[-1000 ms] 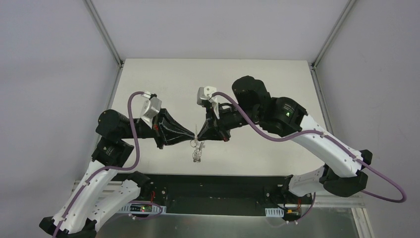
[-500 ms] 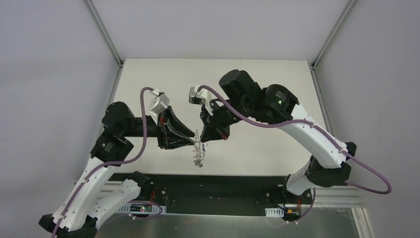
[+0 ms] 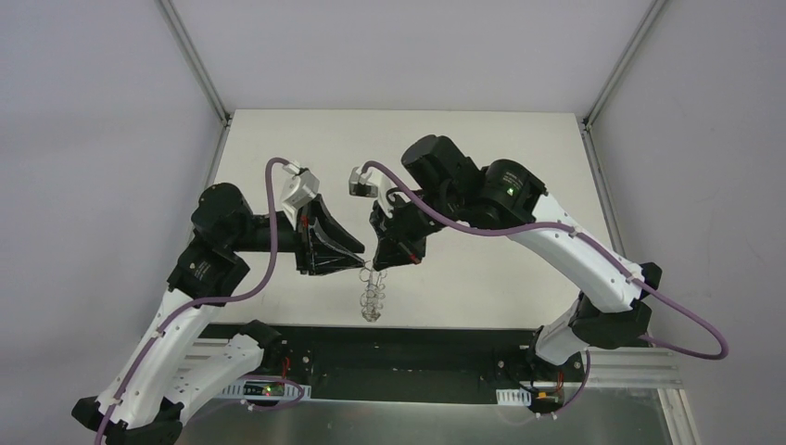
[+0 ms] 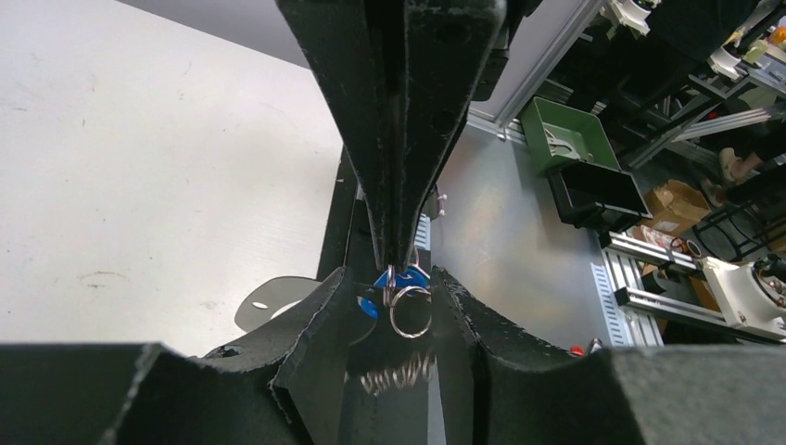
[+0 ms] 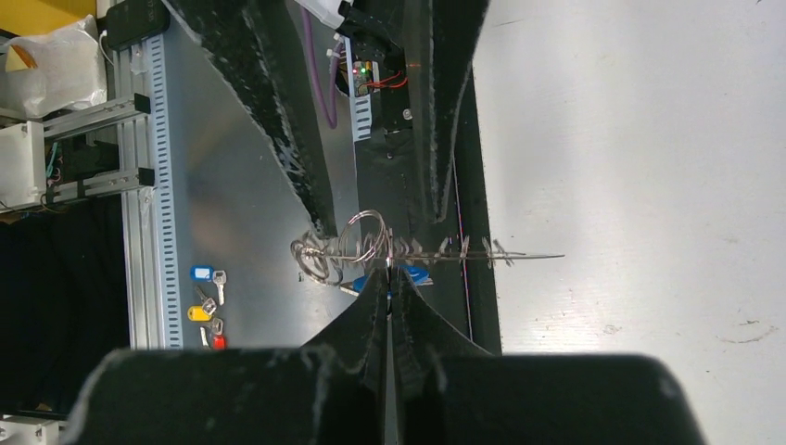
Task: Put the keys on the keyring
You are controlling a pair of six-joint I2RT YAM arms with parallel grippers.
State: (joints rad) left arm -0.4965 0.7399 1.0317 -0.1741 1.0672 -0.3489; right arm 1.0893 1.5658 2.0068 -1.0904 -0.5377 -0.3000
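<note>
The keyring (image 3: 371, 298), a thin silvery wire ring lined with small loops, hangs over the table's near edge. My right gripper (image 3: 377, 266) is shut on its top. In the right wrist view the ring (image 5: 436, 252) shows edge-on, pinched by that gripper (image 5: 389, 269). A bright-blue key (image 5: 417, 274) hangs just behind the tips. My left gripper (image 3: 360, 264) faces it, open. In the left wrist view its jaws (image 4: 389, 283) stand apart on either side of the blue key (image 4: 400, 278) and a small split ring (image 4: 411, 311), touching neither. The ring's loops (image 4: 403, 375) glint below.
Loose keys with blue (image 5: 202, 274), yellow (image 5: 196, 313) and red (image 5: 218, 341) heads lie on the grey metal ledge below the white table (image 3: 482, 158). A green tray (image 4: 565, 137) sits beyond the frame. The two arms meet nose to nose above the near edge.
My left gripper has opened and let go at the ring. Both arms have sunk slightly, and the keyring now hangs from the right gripper alone.
</note>
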